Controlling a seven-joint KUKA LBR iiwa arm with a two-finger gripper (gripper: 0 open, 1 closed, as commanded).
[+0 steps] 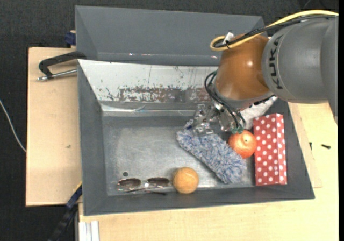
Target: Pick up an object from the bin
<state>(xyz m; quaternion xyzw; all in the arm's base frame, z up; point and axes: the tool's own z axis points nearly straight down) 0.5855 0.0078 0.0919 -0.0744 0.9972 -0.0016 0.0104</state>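
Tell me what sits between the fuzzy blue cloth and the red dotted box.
A small round red fruit, seen in the camera view, close to both the cloth and the box.

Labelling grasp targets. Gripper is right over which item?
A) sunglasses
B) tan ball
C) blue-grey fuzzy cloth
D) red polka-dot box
C: the gripper is at the upper end of the blue-grey fuzzy cloth, which lies in the bin's right half, next to the small red fruit.

Bright even light, glare on bin wall [156,81]
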